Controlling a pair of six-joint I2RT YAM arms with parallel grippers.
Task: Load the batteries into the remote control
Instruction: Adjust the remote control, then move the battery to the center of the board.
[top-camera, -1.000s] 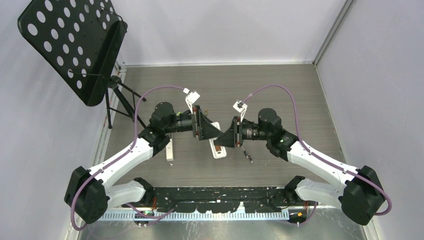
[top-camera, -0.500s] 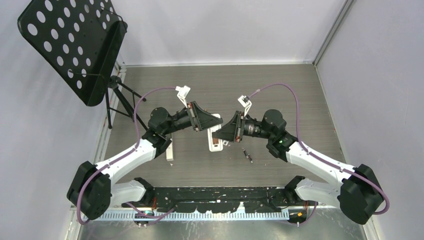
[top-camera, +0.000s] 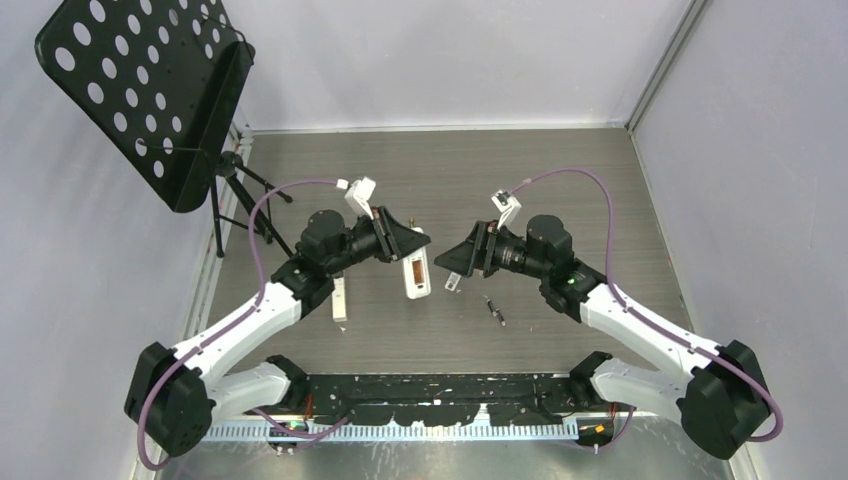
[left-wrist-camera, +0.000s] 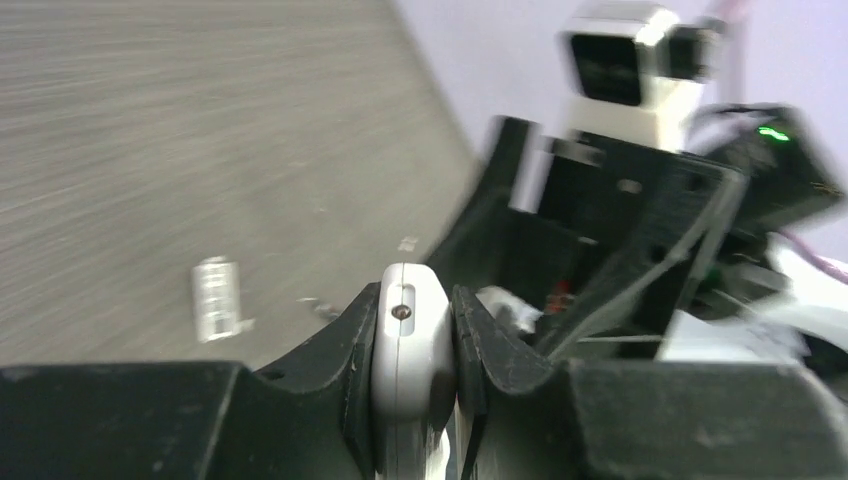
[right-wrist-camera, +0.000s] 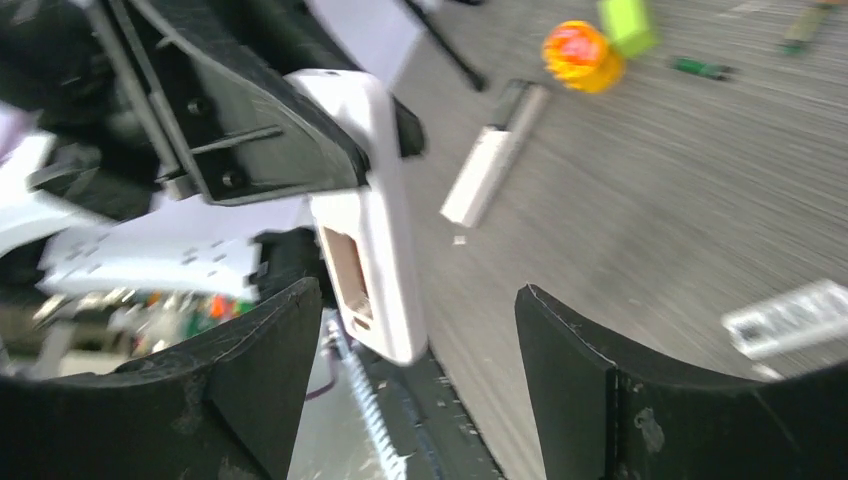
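Observation:
My left gripper (top-camera: 412, 250) is shut on the white remote control (top-camera: 416, 275) and holds it above the table. Its open brownish battery compartment faces up. In the left wrist view the remote's end (left-wrist-camera: 410, 340) sits pinched between both fingers. My right gripper (top-camera: 452, 264) stands open just right of the remote, not touching it. In the right wrist view the remote (right-wrist-camera: 370, 240) hangs ahead of the wide-apart jaws (right-wrist-camera: 420, 370). One of the batteries (top-camera: 494, 309) lies on the table under the right arm. Two more dark batteries (right-wrist-camera: 703, 68) (right-wrist-camera: 805, 25) lie further off.
A second white remote (top-camera: 341, 299) lies on the table under the left arm. A small white ribbed piece (right-wrist-camera: 790, 318) lies near my right gripper. An orange-and-green toy (right-wrist-camera: 590, 45) sits beyond. A black music stand (top-camera: 150, 90) stands at the back left.
My right gripper has let go of the remote, opened wide and moved slightly toward the back of the table. My left gripper has shut on the remote and carried it slightly left.

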